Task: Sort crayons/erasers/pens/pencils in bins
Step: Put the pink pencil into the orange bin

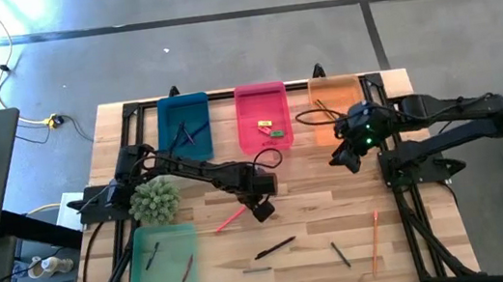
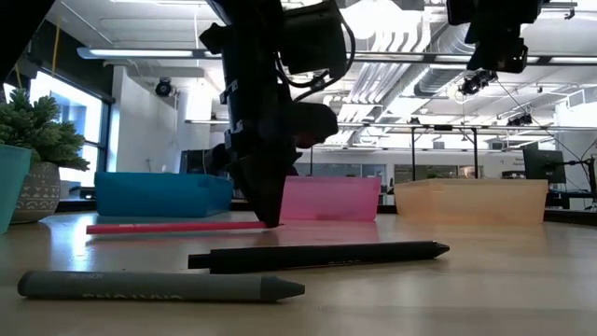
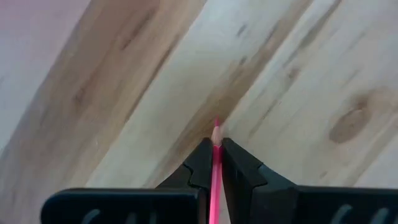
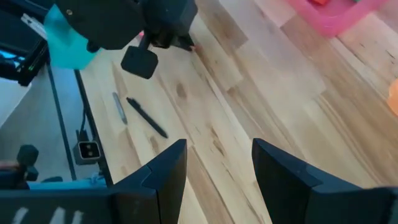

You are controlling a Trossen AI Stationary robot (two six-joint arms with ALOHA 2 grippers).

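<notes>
The left gripper point(image 3: 216, 149) is at desk level near the middle of the desk point(image 1: 310, 216). Its fingers point(image 3: 200, 163) are clamped on a pink pencil point(image 3: 216, 171), one finger on each side of the shaft. In the left wrist view the sharpened tip projects just past the fingertips; the rest of the shaft is visible between the fingers. In the low view the pink pencil lies flat on the desk, with one end covered by the gripper body.

The right gripper point(image 4: 219, 165) is raised above the desk, just beside the orange bin point(image 1: 336, 105). Its fingers are apart with nothing between them.

A black pen point(image 2: 317, 255) and a dark grey crayon point(image 2: 159, 286) lie on the near part of the desk, well apart from both grippers. An orange pencil point(image 1: 376, 241) lies near the right edge.

The blue bin point(image 1: 185, 127), pink bin point(image 1: 262, 117) and orange bin stand in a row along the far edge; the green bin point(image 1: 161, 268) is at the near left corner. The contents of the bins are too small to identify with certainty. A potted plant point(image 1: 154, 200) stands beside the green bin.
</notes>
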